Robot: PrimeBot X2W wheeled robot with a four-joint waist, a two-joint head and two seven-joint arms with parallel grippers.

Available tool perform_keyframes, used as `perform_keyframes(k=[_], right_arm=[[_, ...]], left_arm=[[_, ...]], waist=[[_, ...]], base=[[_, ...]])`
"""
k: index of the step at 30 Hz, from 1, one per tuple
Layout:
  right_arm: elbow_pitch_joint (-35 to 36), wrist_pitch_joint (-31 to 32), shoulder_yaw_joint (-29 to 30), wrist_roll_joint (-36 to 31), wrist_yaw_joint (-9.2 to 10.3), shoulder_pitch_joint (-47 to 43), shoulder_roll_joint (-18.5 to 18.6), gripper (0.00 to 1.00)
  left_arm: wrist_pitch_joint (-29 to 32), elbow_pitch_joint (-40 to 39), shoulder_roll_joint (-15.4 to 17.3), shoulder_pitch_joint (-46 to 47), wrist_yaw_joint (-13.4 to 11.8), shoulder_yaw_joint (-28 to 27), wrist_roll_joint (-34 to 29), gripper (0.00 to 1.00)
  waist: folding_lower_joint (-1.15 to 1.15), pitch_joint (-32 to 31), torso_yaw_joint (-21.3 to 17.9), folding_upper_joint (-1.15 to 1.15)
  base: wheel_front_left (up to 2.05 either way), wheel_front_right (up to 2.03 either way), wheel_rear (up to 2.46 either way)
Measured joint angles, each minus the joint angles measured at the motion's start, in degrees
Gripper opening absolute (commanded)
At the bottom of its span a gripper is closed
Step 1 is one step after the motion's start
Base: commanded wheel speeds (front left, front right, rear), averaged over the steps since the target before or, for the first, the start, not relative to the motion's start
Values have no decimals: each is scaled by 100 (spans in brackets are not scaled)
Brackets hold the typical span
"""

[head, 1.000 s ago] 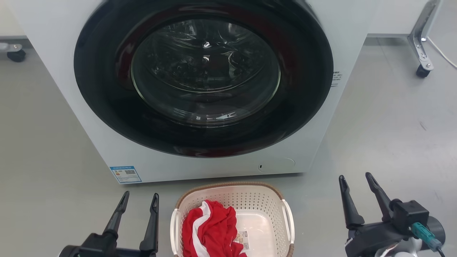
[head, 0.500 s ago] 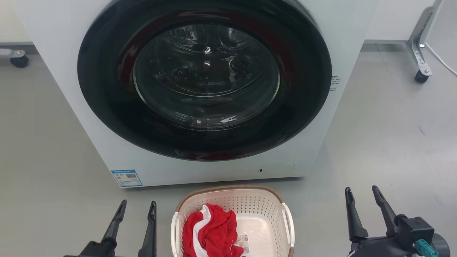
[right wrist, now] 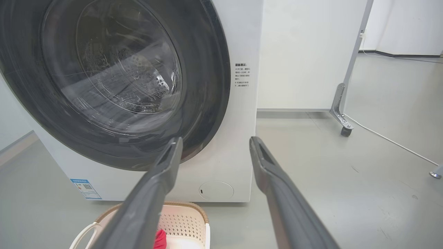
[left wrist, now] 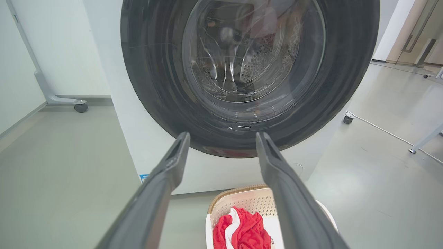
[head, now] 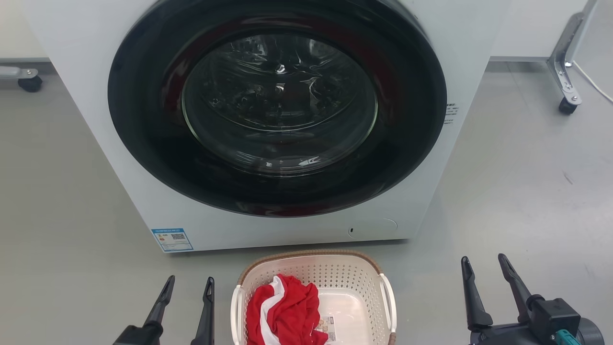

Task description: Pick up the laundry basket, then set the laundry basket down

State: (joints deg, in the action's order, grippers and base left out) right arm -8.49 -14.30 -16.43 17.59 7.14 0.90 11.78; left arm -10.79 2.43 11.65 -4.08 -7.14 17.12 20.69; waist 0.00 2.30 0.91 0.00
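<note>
Status: pick-up not yet begun, as far as the frames show.

Laundry basket (head: 335, 275) stands on the grey floor (head: 517, 182) right in front of the washing machine (head: 306, 230), near its base and below the round dark door. Its near edge is cut off by the bottom of the head view. A red-and-white garment (head: 287, 306) is bunched in its left half; a label sticker shows on the bare bottom beside the cloth.

Left gripper (head: 190, 279): fingers parted to a moderate gap, nothing between them. It sits just beside the basket's left handle (head: 234, 306), not touching.

Right gripper (head: 482, 258): same moderate gap, empty. It is well apart from the right handle (head: 389, 302), farther off than the left one is from its side.

Wrist views: each pair of fingers points at the washer front, with the basket low in frame, beneath the fingers. Judgement: both arms aim above the basket and not at the handles.

Done: nothing of the task proper. The basket flanked by both arms reads as a ready pose.

Left to do: bring each gripper to its handle, close, lift level so the garment stays in, then set the basket down.
</note>
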Motion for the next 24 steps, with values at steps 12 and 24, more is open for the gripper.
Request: perform_keyframes(k=[12,24], right_arm=[[74,16,65,-118,0,-36,-36,100],[-151,69,144,23,-62,-160,-160,0]], left_arm=[[133,-38,-55,0,0,-63,-113,100],[215,208,-143,-75,59,-119,74,0]], waist=[[1,14,28,0],[1,10,26,0]], base=[[0,0,0],[0,0,0]])
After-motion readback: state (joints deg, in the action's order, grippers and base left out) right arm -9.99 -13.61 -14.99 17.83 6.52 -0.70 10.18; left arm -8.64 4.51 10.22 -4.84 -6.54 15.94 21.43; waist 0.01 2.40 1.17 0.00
